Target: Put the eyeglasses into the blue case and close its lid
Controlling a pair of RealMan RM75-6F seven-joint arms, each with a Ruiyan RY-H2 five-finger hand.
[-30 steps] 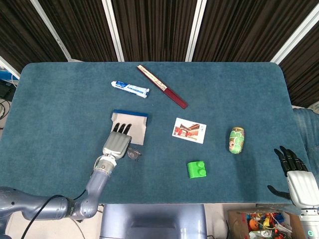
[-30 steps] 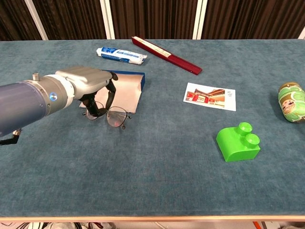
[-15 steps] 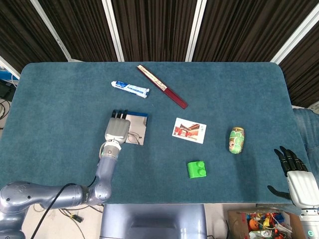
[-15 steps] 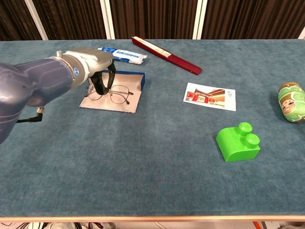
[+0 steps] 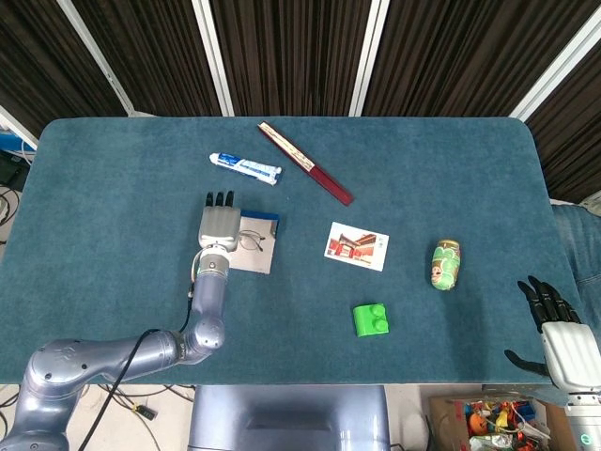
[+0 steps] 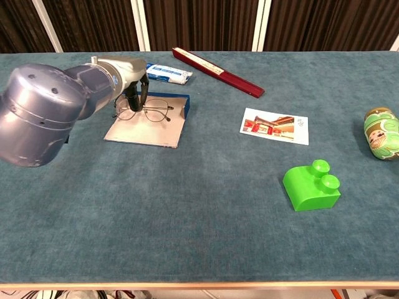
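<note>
Over the open case point(image 5: 252, 254), my left hand point(image 5: 216, 226) pinches the eyeglasses point(image 6: 144, 111) by the middle; my right hand point(image 5: 556, 331) rests off-table, fingers spread, holding nothing.

- A table point(image 5: 113, 282) covered in blue-green cloth is seen.
- On it are laid: a blue case point(image 6: 149, 126), open; a toothpaste tube point(image 5: 245, 168); a dark red folded fan point(image 5: 306, 176); a picture card point(image 5: 357, 246); a green block point(image 5: 372, 319); a painted doll point(image 5: 445, 265) on its side.
</note>
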